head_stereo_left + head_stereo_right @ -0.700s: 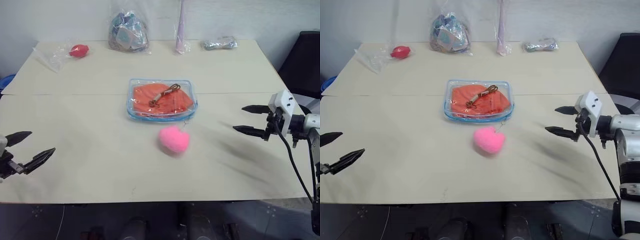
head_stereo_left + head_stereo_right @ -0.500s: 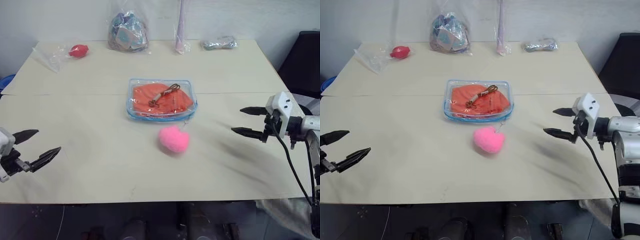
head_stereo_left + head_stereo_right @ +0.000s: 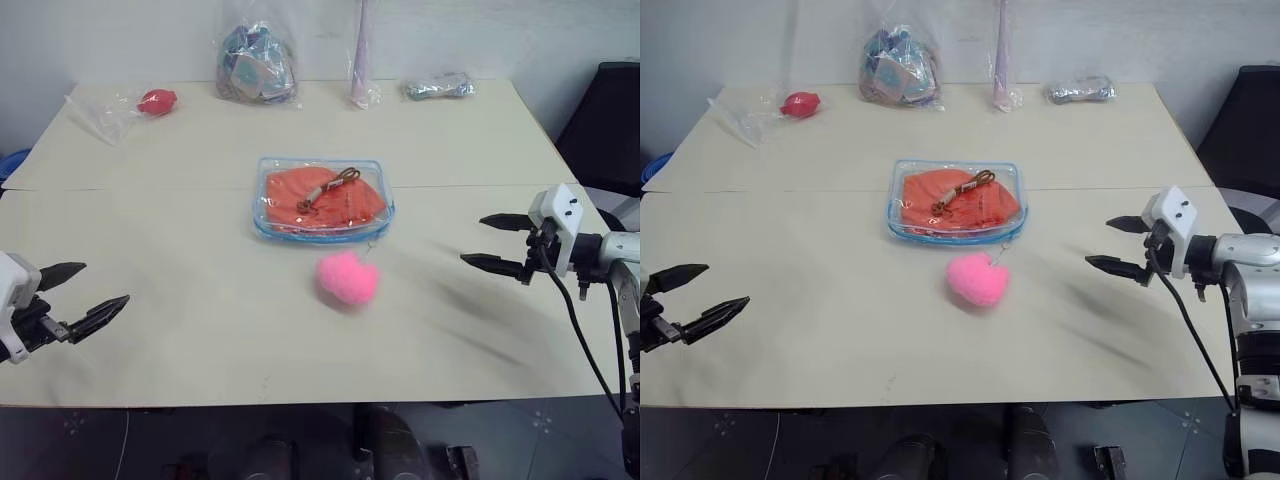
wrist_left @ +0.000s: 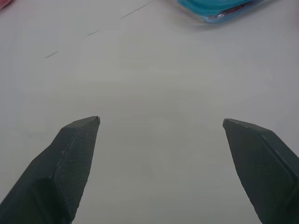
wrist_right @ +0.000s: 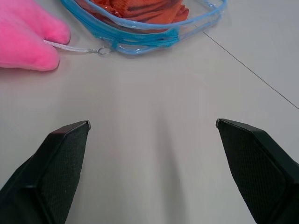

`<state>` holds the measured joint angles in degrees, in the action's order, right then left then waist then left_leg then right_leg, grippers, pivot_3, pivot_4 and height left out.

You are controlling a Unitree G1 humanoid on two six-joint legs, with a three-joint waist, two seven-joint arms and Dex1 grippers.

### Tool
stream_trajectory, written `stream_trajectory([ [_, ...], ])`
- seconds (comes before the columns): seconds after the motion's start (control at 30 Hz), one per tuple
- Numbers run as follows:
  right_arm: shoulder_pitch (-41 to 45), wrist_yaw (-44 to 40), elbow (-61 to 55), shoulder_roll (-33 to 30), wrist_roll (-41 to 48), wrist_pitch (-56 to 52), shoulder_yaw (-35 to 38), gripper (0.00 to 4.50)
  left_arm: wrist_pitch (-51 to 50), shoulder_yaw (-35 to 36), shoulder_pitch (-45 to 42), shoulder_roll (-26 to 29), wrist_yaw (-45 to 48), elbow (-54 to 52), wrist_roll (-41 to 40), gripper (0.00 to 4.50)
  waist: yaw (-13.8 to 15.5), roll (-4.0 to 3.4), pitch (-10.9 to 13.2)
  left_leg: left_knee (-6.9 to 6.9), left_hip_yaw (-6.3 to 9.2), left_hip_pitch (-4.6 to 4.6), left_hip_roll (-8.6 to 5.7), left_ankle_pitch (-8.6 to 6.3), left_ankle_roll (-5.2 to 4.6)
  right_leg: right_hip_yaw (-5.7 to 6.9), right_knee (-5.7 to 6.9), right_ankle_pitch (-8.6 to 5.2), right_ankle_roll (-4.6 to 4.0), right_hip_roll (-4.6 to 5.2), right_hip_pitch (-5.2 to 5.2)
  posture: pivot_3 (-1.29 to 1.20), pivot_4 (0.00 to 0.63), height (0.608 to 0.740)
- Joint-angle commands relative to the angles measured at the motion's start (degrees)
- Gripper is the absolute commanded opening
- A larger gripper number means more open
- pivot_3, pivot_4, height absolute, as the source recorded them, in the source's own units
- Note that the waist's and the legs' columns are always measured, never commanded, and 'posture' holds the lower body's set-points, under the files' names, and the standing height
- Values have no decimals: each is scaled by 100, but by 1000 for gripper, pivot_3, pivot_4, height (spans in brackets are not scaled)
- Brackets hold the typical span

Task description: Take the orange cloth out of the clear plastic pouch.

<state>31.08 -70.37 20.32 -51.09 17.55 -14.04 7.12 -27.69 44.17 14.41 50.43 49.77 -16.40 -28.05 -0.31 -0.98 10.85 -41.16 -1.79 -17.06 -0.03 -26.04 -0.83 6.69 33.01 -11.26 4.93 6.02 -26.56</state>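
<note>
**Left eye view: task not started, cloth sealed in pouch**

Orange cloth (image 3: 325,198) sits fully inside the clear plastic pouch (image 3: 322,199), mid-table (image 3: 200,150), with a brown cord on top of the cloth. Pink heart plush (image 3: 347,279) lies just in front of the pouch, tethered to its zipper ring by a thin string. Left gripper (image 3: 85,293) and right gripper (image 3: 498,243) both spread wide, empty, well apart from the pouch. Judgement: everything is left — reach, open the zipper, pull the cloth.
</note>
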Motion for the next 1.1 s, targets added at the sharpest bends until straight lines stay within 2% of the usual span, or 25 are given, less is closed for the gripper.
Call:
stream_trajectory([
  [0.03, -2, 19, -228, -65, 132, -61, 162, 4500, -1, 59, -13, 14, -21, -154, -46, 4483, 0, 0, 0, 0, 0, 0, 0, 0, 0, 0, 0, 0, 0, 0, 0, 0, 150, 740],
  [0.27, -32, 77, -362, -54, 181, -142, 204, 4500, 46, -56, -158, -6, -37, -84, -52, 4483, 1, 0, 0, 0, 0, 0, -3, 0, 1, 0, 0, 0, 0, -1, 0, 0, 150, 740],
  [0.37, -76, 216, -706, 17, 339, -331, 268, 4500, -77, -278, -475, -14, -241, -155, -98, 4483, 19, 0, 0, -2, 0, 0, -6, 0, 1, 0, 1, 0, 0, 0, 0, 0, 150, 740],
  [0.5, -303, 537, -1953, 278, 765, -942, 196, 4500, -739, -1091, -1588, -65, -569, -407, -623, 4483, 40, 1, 0, -8, 5, 0, -6, 2, 4, 1, 8, 2, 1, 1, 2, 0, 150, 740],
  [0.63, -483, 1243, -3334, 809, 1060, -1565, -45, 4500, -1046, -2489, -3444, -312, -736, 100, -536, 4483, 63, 5, -2, -18, 10, -1, -21, 3, 7, 4, 22, 3, 1, 8, 3, 0, 150, 740],
  [0.73, -455, 1753, -3959, 1204, 992, -1796, -360, 4500, -863, -3532, -4902, -746, -629, 1148, -19, 4483, 41, 6, -3, -23, 5, 1, -34, 4, 8, 4, 33, 3, 1, 6, 3, 0, 150, 740],
  [0.83, -350, 2149, -4240, 1461, 926, -1972, -537, 4500, -438, -4220, -5997, -1180, -509, 2430, 551, 4483, 25, 9, -5, -26, 1, 1, -35, 5, 9, 5, 33, 3, 1, -4, 3, 0, 150, 740],
  [1.0, -313, 2573, -4460, 1622, 910, -2079, -532, 4500, 639, -4876, -7502, -2050, -480, 5020, 1456, 4483, 12, 10, -4, -26, -8, -1, -34, 6, 7, 3, 31, 3, 1, -15, 0, 0, 150, 740],
  [1.1, -461, 2754, -4649, 1588, 917, -2105, -451, 4500, 1140, -4958, -8247, -2628, -594, 6569, 1790, 4483, 36, 15, -3, -24, -11, -1, -35, 8, 3, 3, 30, 3, 2, -16, 1, 0, 150, 740],
])
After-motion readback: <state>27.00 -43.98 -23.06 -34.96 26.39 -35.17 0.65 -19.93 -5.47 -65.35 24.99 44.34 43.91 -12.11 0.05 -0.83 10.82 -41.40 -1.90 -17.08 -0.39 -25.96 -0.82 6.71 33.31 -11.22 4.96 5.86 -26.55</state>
